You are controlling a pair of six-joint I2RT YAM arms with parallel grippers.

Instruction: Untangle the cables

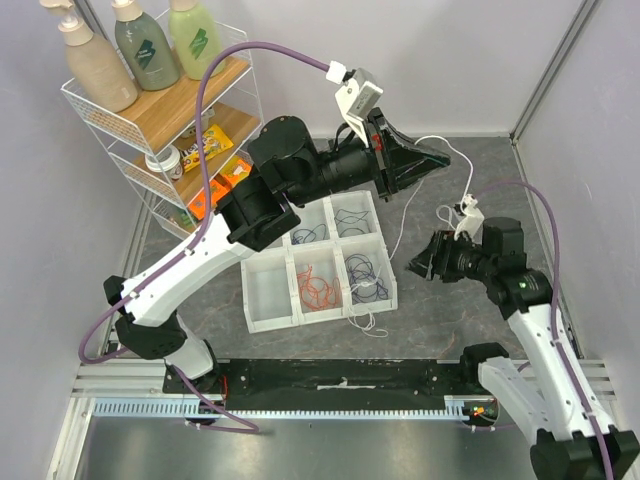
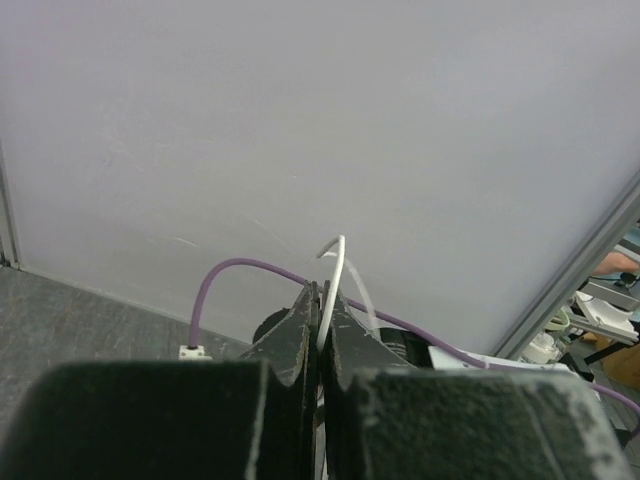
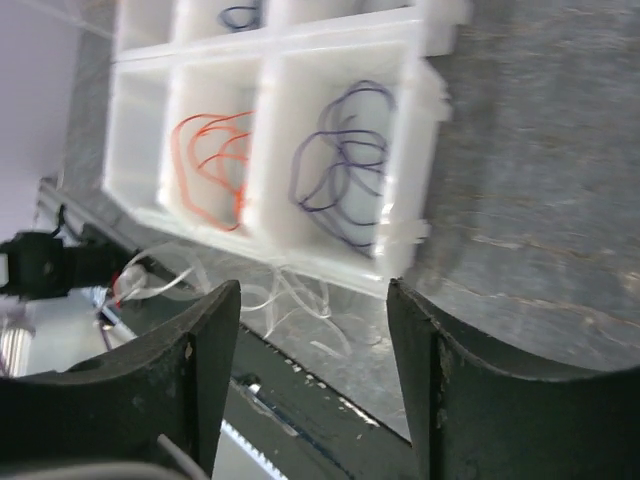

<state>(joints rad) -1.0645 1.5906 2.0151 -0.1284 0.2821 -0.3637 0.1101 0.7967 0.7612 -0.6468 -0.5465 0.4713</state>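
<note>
Top external: bottle labels [image 1: 150, 55] illegible; cables [image 1: 318, 287] in tray [image 1: 268, 292].

Tray [image 1: 262, 300]: smooth white, probably plastic through the blur; table [image 1: 430, 320]: matt, mottled grey; shelves [image 1: 190, 105]: wood.

No word, number or brand can be read in any view. On the wire rack [image 1: 92, 112] at the worktop's far left corner, the dark green bottle [image 1: 146, 52] and the light green bottle [image 1: 196, 40] each carry a label with a pale slanted mark, too small to make out. The yellow packet [image 1: 206, 147] and the orange packet [image 1: 216, 190] on the shelves below show only blurred print.
</note>
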